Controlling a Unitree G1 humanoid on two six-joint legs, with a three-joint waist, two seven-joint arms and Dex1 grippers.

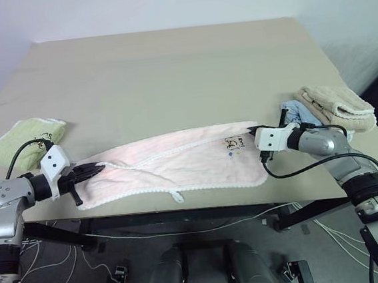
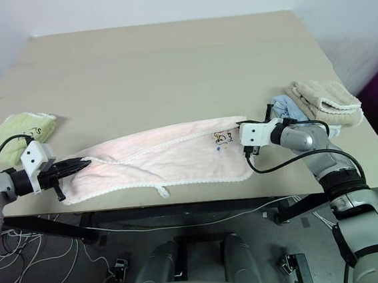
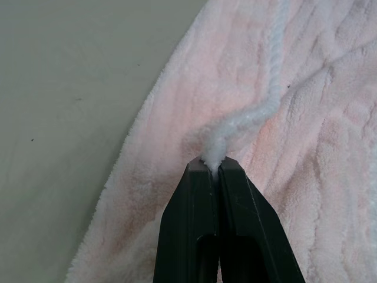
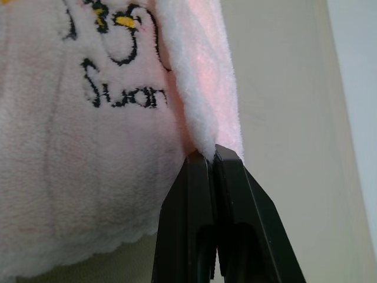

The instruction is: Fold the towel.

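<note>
Pink towel [image 1: 178,164], rumpled lengthwise

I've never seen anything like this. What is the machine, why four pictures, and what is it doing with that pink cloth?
It is a humanoid robot with two arms. Two pictures come from cameras in its head, looking down at a table; the other two come from cameras on its wrists. The left gripper and right gripper are each pinched shut on an end of the pink towel, which lies stretched along the table's near edge. A green towel sits on the left; beige and blue towels sit on the right.
</note>
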